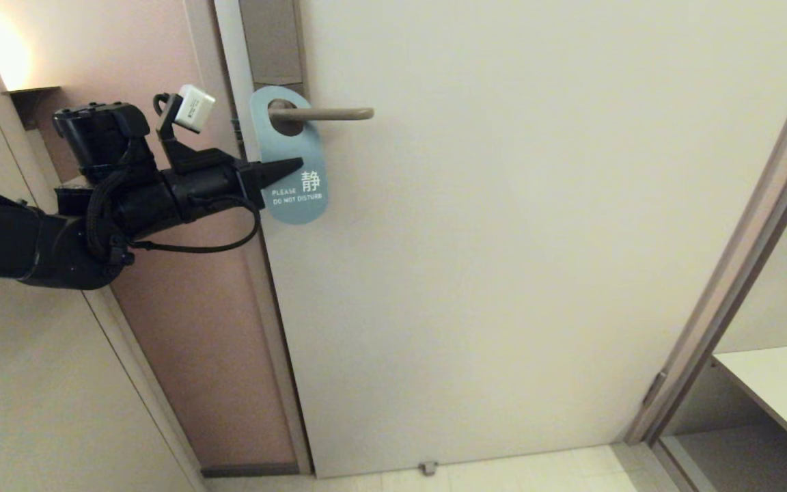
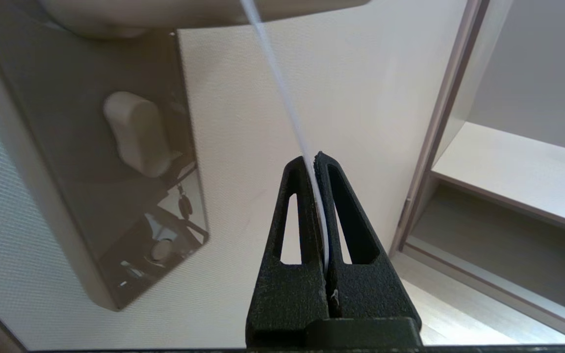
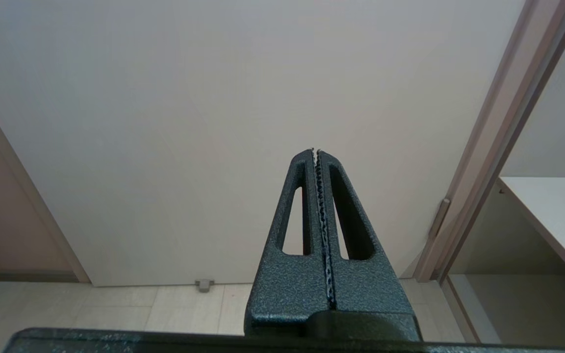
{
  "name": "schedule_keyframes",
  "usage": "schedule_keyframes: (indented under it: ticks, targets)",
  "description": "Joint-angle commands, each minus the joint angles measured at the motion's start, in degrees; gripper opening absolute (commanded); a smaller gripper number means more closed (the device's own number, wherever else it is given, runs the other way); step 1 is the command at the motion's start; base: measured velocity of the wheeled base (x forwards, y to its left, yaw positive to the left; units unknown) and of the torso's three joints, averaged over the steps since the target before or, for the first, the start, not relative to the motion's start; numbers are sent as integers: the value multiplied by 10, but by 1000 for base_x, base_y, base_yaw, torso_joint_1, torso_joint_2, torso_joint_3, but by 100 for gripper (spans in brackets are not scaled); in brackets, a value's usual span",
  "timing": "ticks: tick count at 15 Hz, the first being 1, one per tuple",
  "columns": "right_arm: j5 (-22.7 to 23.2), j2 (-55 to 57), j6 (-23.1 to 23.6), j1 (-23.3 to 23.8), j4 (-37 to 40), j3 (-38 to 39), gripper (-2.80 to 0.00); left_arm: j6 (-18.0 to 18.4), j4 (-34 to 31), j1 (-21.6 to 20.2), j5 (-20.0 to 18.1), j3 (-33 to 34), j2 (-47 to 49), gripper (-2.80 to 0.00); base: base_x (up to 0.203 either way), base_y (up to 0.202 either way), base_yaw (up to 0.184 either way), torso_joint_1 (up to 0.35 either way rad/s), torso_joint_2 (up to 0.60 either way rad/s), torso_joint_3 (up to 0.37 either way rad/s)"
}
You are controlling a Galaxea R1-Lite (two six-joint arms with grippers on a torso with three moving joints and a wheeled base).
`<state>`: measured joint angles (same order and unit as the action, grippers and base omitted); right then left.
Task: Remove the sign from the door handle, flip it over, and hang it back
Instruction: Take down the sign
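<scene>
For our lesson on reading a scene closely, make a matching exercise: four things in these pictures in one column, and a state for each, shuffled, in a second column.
Column one:
1. sign
2. door handle
3. left pincer
4. right pincer

Column two:
A. shut on nothing, facing the door
B. passes through an oval hole
C. hangs with its blue side out
D. clamped on a thin card's edge

Pairs: 1-C, 2-B, 3-D, 4-A

The blue sign (image 1: 291,160), reading "PLEASE DO NOT DISTURB", hangs by its oval hole on the horizontal beige door handle (image 1: 325,113), tilted slightly
</scene>
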<state>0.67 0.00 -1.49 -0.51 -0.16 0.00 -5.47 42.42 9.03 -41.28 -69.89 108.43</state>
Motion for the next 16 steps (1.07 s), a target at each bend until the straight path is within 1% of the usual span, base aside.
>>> schedule_keyframes:
  ticks: [1, 4, 7, 10, 14, 16]
  targets:
    - [0, 0, 0, 0, 0, 0, -280, 1, 3, 9, 4, 13, -16, -280, 0, 0, 0, 0, 0, 0]
    - [0, 0, 0, 0, 0, 0, -280, 21, 3, 23, 43, 20, -21, -280, 0, 0, 0, 0, 0, 0]
    - [0, 0, 0, 0, 0, 0, -280, 26, 3, 24, 51, 19, -20, -280, 0, 0, 0, 0, 0, 0]
    - [0, 0, 0, 0, 0, 0, -280, 28, 3, 24, 78, 19, -17, -280, 0, 0, 0, 0, 0, 0]
    - [0, 0, 0, 0, 0, 0, -280, 35, 2, 24, 92, 19, -19, -280, 0, 0, 0, 0, 0, 0]
    - [0, 0, 0, 0, 0, 0, -280, 46, 2, 25, 111, 19, -20, -280, 0, 0, 0, 0, 0, 0]
